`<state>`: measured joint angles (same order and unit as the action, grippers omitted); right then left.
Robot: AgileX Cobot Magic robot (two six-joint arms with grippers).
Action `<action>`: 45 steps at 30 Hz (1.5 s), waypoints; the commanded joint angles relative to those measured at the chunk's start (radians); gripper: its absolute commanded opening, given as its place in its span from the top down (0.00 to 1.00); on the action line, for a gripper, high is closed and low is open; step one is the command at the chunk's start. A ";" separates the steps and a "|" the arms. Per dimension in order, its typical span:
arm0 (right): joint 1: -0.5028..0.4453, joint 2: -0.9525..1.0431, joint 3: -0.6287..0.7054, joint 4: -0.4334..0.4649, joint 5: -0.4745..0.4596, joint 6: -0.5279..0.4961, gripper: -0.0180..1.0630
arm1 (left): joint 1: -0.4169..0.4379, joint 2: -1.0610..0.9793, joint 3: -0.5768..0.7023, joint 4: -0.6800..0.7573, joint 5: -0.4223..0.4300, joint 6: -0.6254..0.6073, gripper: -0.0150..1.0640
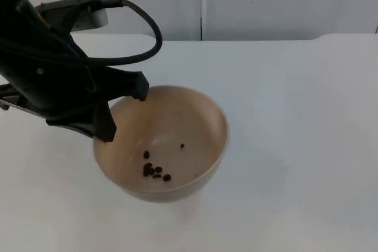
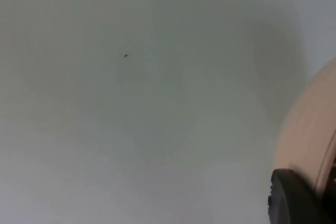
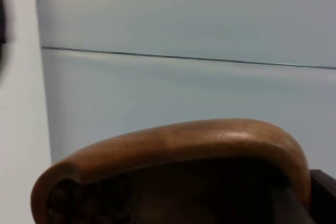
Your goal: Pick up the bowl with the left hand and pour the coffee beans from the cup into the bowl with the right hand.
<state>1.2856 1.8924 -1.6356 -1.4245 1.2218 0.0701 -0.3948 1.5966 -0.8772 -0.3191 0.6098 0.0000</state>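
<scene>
Beige bowl point(image 1: 171, 140) sits nearest the cam in top view, lifted off the white worktop point(image 1: 295, 116) and tilted, w/ a few dark coffee beans point(image 1: 155, 170) pooled low inside plus one stray bean just above them. Left tool point(image 1: 121, 107) is clamped on the bowl's rim at the side toward the left arm: one finger over the rim edge, the other outside the wall. Left wrist view has the bowl's outer wall point(image 2: 310, 129) next to a black fingertip, worktop beyond it. Right wrist view: brown cup point(image 3: 178, 156) rim close up, beans in its dark inside, black finger touching its side, so right tool has hold of the cup; grey partition wall point(image 3: 184, 14) behind the cup.
</scene>
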 commanded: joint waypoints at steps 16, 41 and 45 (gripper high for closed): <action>0.035 -0.001 0.041 -0.095 -0.001 0.087 0.98 | -0.007 -0.002 -0.006 -0.017 -0.006 0.000 0.99; 0.033 -0.001 0.041 -0.020 -0.001 0.159 0.98 | -0.007 -0.002 -0.006 -0.019 -0.006 0.000 0.99; 0.017 -0.001 0.041 -0.005 -0.001 0.161 0.98 | -0.007 -0.002 -0.006 -0.019 -0.006 0.000 0.99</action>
<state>1.3154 1.8930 -1.5957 -1.4353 1.2218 0.2171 -0.3948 1.5966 -0.8774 -0.3250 0.6098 0.0000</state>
